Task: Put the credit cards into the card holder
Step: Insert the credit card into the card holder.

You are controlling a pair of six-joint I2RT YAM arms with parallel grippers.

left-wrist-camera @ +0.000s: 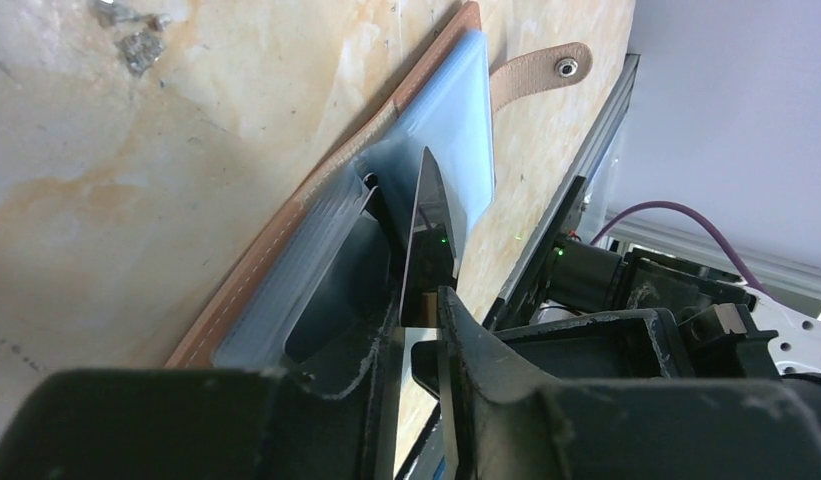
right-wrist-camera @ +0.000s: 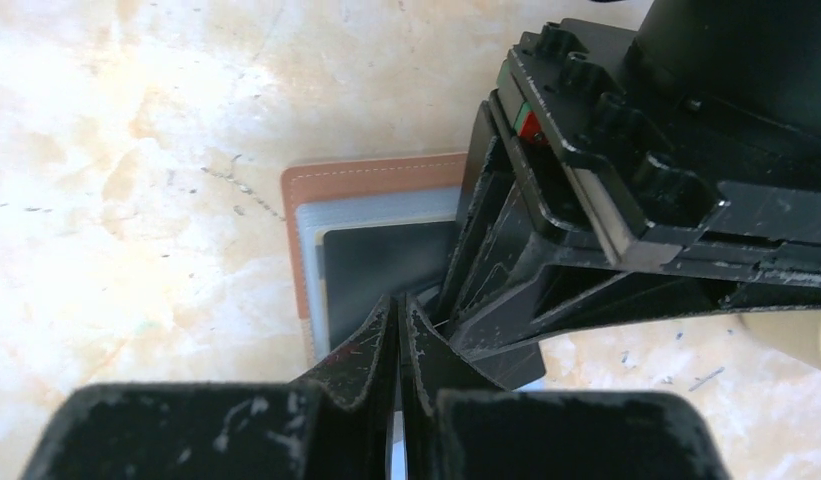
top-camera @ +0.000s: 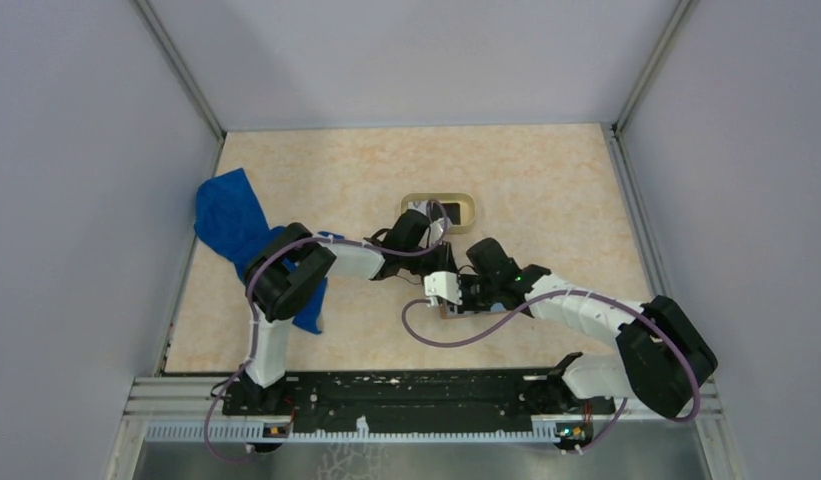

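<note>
Looming right end effector [right-wrist-camera: 399,300] hides black card [right-wrist-camera: 381,255] (partly).

The card holder [top-camera: 452,313] lies open and flat on the table, near the middle and a little right of centre. Its outer skin is tan-brown leather with pale stitching along the edge. Its inner face [left-wrist-camera: 451,110] is a grey-blue translucent pocket. A tan strap [left-wrist-camera: 541,72] with a metal snap sticks out from one end. The black card [left-wrist-camera: 423,235], thin and glossy, is between the left gripper's closing fingers with its leading corner at the pocket mouth. From the right wrist it shows as a dark rectangle [right-wrist-camera: 386,260] against the grey-blue face.
</note>
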